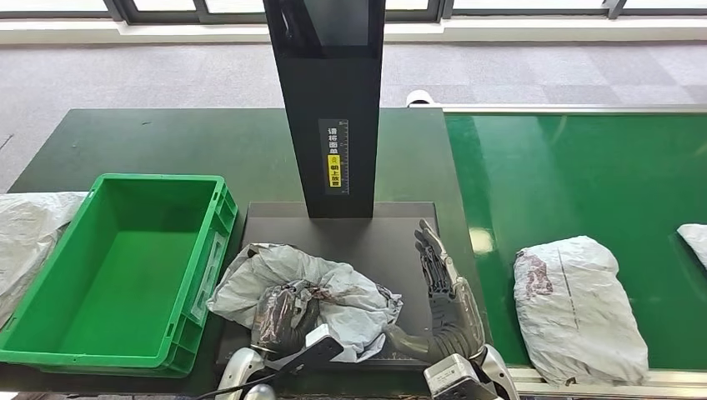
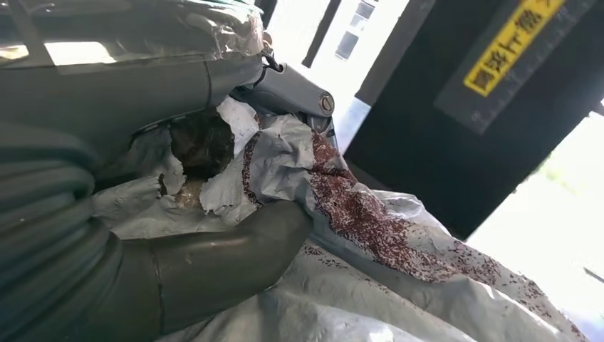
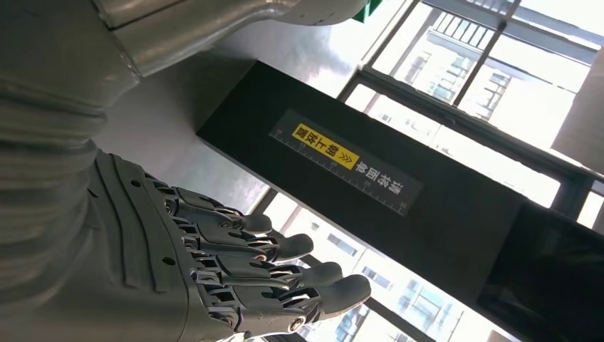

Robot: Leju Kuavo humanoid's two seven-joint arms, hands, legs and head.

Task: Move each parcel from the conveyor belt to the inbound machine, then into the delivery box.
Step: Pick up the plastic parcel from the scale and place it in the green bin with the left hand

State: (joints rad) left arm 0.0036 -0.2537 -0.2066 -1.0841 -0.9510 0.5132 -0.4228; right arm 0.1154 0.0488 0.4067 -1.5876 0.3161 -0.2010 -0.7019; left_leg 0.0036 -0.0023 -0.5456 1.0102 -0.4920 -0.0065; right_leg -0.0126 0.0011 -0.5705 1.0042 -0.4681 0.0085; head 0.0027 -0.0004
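Crinkled grey plastic parcel gripped by left hand; right hand flat

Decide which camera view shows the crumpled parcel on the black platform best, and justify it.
The head view: it shows the whole parcel on the platform, gripped by the left hand. The left wrist view shows a close, partial patch; the right wrist view shows none.

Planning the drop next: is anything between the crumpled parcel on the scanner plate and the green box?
Nothing visible blocks it. The parcel, gripped by the left hand, lies on the black plate right beside the green box, whose near wall is the only thing to clear. The right hand is on the far side.
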